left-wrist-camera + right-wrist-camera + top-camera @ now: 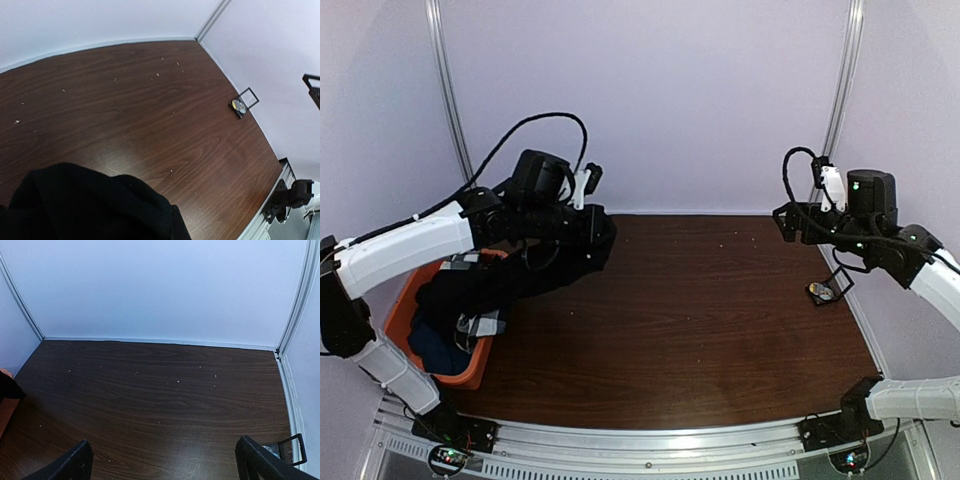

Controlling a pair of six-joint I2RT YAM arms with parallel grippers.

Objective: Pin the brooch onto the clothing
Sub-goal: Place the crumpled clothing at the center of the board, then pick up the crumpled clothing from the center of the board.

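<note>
Overhead, left gripper [600, 232]: up over the left side of the table [700, 330], jaws together on a bunch of the black T-shirt [545, 268].
Overhead, T-shirt: hangs from that grip down into the orange bin [402, 300] at the table's left edge.
Overhead, right gripper [786, 222]: in the air at the far right, jaws apart, holding nothing.
Overhead, brooch [822, 292]: small round piece in a black frame, on the table near the right wall, well apart from the T-shirt.
Left wrist, T-shirt [90, 205]: a black mound fills the lower left and hides this claw's own fingers.
Left wrist, brooch [238, 106]: on the wood beside the right wall.
Right wrist, right gripper [164, 450]: fingers [75, 462] at the bottom corners, wide apart, bare wood between them.
Right wrist, brooch [272, 450]: partly seen at the lower right, just beside the right-hand finger.
</note>
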